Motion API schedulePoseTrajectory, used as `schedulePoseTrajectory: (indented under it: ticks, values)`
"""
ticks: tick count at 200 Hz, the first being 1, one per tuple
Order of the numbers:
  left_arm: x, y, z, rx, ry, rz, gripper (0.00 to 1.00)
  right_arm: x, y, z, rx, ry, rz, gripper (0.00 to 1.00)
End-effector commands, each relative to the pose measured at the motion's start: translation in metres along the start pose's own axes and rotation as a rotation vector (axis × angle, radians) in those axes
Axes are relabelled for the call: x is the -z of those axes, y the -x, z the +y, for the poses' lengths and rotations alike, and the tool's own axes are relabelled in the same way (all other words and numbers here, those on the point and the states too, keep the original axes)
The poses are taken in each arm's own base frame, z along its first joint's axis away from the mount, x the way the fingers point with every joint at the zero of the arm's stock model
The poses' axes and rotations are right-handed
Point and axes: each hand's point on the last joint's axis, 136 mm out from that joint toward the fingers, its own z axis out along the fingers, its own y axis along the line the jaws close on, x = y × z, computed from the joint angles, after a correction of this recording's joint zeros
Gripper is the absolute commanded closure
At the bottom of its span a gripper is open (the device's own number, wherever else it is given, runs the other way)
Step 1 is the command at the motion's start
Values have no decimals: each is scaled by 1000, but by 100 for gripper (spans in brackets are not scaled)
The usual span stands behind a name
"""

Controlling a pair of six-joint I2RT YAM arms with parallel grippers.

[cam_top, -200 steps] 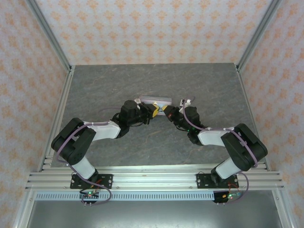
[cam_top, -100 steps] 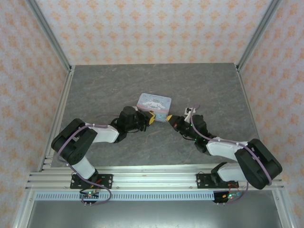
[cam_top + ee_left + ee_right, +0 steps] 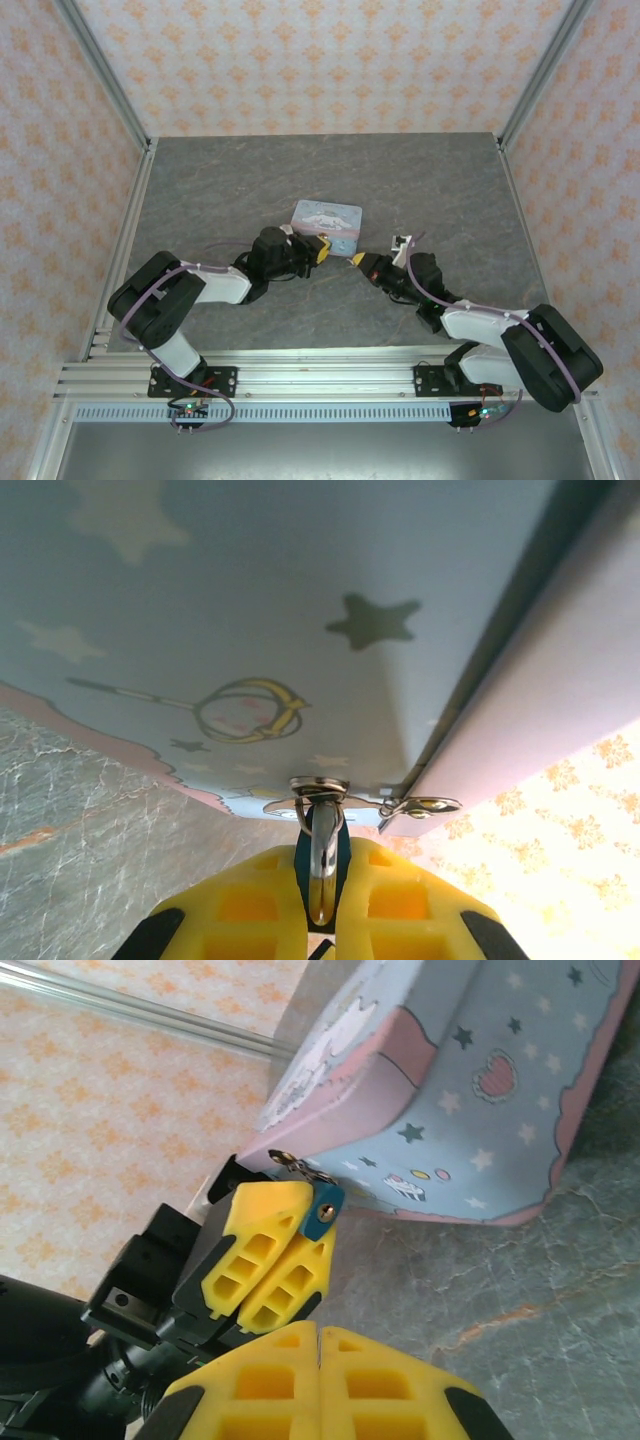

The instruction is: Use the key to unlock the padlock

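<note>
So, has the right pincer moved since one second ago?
Yes. The right pincer has drawn back toward the metal rail at the table's near edge.

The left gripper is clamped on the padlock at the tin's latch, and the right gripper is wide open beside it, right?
No: the right gripper is shut, jaws pressed together, as the right wrist view shows. The left gripper does clamp the padlock at the tin's latch.

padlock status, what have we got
left gripper shut on padlock. right gripper shut, drawn back clear of padlock. padlock hooked onto tin, tin crowding close behind.
</note>
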Motion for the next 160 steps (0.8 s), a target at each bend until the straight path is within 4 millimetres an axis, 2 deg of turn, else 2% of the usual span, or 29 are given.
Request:
schedulePoseTrajectory:
  ticks: [1, 69, 160]
  values:
    - [10, -11, -33, -35, -106, 25, 100, 3, 0, 22, 76, 92, -3, 100]
    - [17, -20, -60, -55, -162, 49, 100, 3, 10, 34, 92, 126, -42, 100]
    - [19, -24, -61, -44, -164, 46, 100, -6, 33, 51, 47, 142, -120, 100]
